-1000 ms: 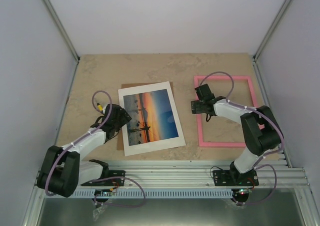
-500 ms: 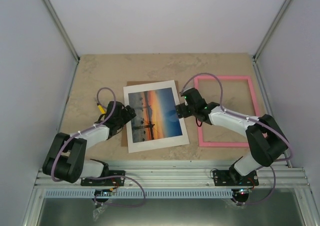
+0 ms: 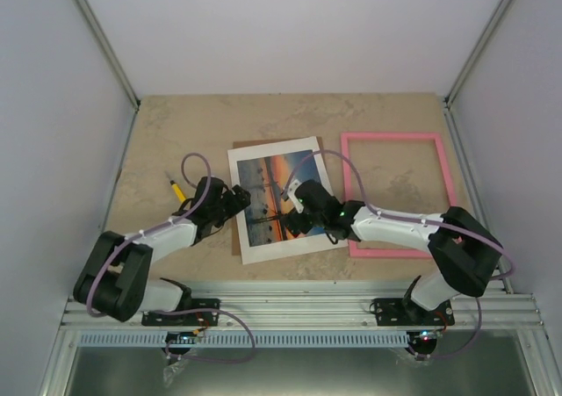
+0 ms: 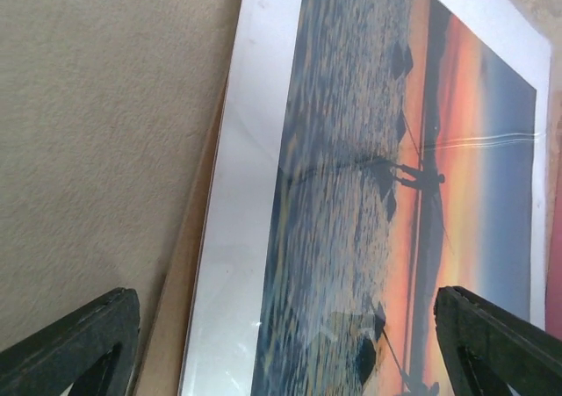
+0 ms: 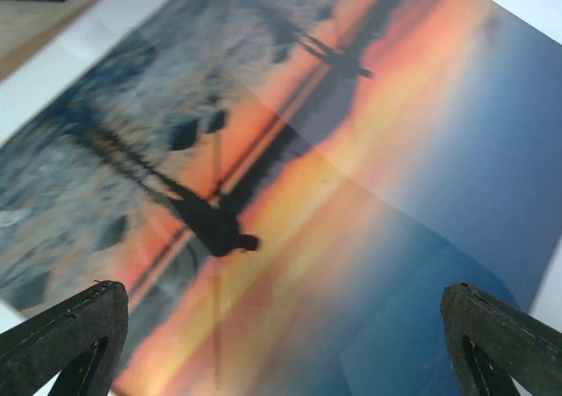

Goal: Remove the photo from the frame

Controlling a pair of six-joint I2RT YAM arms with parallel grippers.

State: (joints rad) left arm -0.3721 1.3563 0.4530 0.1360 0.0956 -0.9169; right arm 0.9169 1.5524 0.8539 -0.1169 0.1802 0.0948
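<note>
Table [image 3: 176,133]: tan stone-look top, both arms reaching in from the near edge.

Frame [image 3: 395,137]: pink, lying flat on the right side, nothing inside it, tabletop visible through the opening.

Photo [image 3: 268,181]: already out of the frame, just left of it at table centre. It lies with its white border [image 4: 228,238] on a brown board [image 4: 176,326]. Long axis runs near-to-far, far end tilted slightly left.

Right gripper [image 3: 294,213]: fingers spread wide, holding nothing, directly over the print's middle.

Left gripper [image 3: 235,201]: also spread, empty, at the left long edge and pointing across the print, straddling border and water.

Judgement: the left arm is better placed to take an edge; the right arm has none beneath it.
</note>
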